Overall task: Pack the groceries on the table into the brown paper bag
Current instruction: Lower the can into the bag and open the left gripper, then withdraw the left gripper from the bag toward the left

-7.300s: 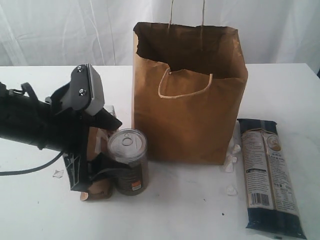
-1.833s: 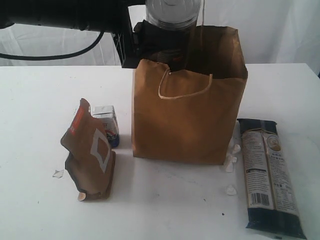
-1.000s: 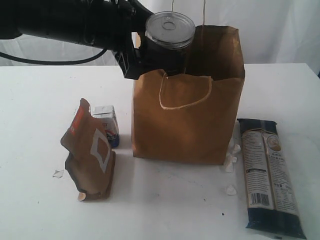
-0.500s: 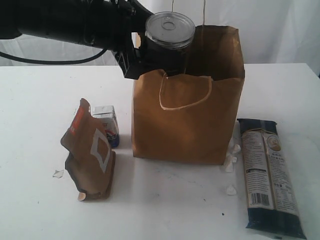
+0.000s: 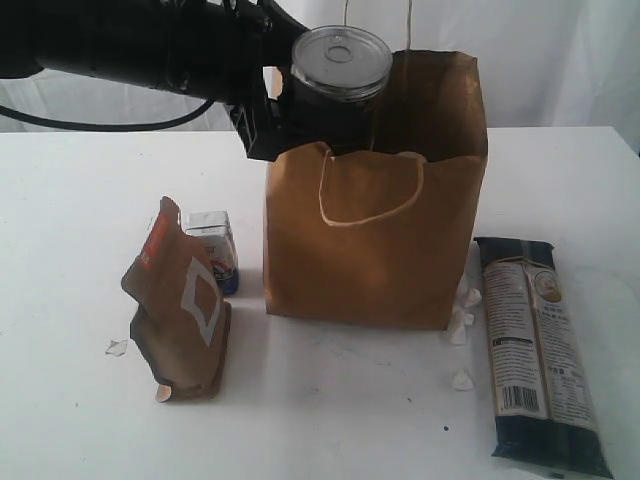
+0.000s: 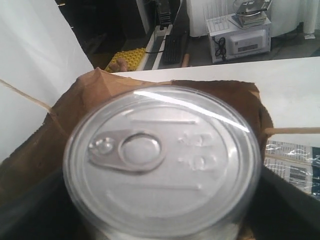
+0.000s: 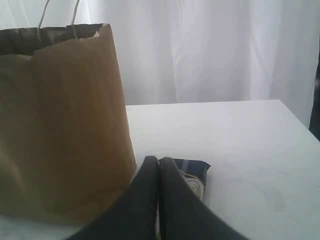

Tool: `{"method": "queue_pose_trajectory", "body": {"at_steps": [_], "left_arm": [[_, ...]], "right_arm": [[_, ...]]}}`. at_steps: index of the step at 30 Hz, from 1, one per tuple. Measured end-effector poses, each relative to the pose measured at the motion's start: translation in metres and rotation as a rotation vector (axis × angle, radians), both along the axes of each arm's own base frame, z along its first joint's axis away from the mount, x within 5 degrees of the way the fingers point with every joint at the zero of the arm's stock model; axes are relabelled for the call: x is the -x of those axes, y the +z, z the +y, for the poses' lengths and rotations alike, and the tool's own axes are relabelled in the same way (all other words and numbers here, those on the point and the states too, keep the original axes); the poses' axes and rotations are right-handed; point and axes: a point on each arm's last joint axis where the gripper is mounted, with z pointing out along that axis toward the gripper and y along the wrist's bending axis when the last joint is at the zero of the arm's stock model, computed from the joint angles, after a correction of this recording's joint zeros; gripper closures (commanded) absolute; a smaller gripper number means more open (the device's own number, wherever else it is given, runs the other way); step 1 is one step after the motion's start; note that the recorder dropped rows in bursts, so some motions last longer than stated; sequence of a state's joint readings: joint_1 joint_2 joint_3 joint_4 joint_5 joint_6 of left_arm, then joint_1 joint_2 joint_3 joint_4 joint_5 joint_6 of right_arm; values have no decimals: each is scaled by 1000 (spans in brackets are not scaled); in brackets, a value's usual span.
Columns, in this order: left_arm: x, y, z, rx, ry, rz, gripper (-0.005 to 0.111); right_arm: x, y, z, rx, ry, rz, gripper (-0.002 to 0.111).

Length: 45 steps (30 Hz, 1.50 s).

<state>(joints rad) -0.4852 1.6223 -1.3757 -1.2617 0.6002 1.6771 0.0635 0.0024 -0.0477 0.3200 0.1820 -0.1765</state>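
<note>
The small tin can (image 5: 341, 75) with a pull-tab lid (image 6: 162, 152) sits upright in the mouth of the brown paper bag (image 5: 375, 235), held by my left gripper (image 5: 270, 105), whose fingers are mostly hidden behind the can and bag rim. The brown foil pouch (image 5: 180, 310) and small white-blue carton (image 5: 212, 245) stand left of the bag on the table (image 5: 60, 230). The long dark pasta packet (image 5: 540, 350) lies right of the bag. My right gripper (image 7: 159, 165) is shut and empty, well above the table and outside the exterior view. Jar and bottle are out of view.
Small white crumpled scraps (image 5: 462, 320) lie between the bag and the pasta packet. A tiny pale flake (image 5: 116, 347) rests left of the pouch. A white curtain (image 5: 560, 60) hangs behind the table. The left arm (image 5: 120, 45) reaches across above the table's left side.
Over the earlier frames the left gripper lifted the tin can from the table to above the bag, then lowered it into the bag's mouth. In the last second it has barely moved.
</note>
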Motion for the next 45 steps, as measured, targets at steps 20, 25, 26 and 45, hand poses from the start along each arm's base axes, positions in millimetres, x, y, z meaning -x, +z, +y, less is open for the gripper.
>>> {"method": "queue_pose_trajectory", "body": {"at_steps": [20, 25, 26, 45], "left_arm": [[3, 4, -1, 27, -18, 13, 1], [6, 7, 0, 32, -37, 11, 2], [8, 9, 1, 35, -40, 3, 2], [47, 38, 42, -369, -24, -241, 2]], "right_arm": [[0, 0, 0, 0, -1, -4, 108], [0, 0, 0, -2, -1, -3, 108], [0, 0, 0, -2, -1, -3, 108], [0, 0, 0, -5, -1, -3, 108]]}}
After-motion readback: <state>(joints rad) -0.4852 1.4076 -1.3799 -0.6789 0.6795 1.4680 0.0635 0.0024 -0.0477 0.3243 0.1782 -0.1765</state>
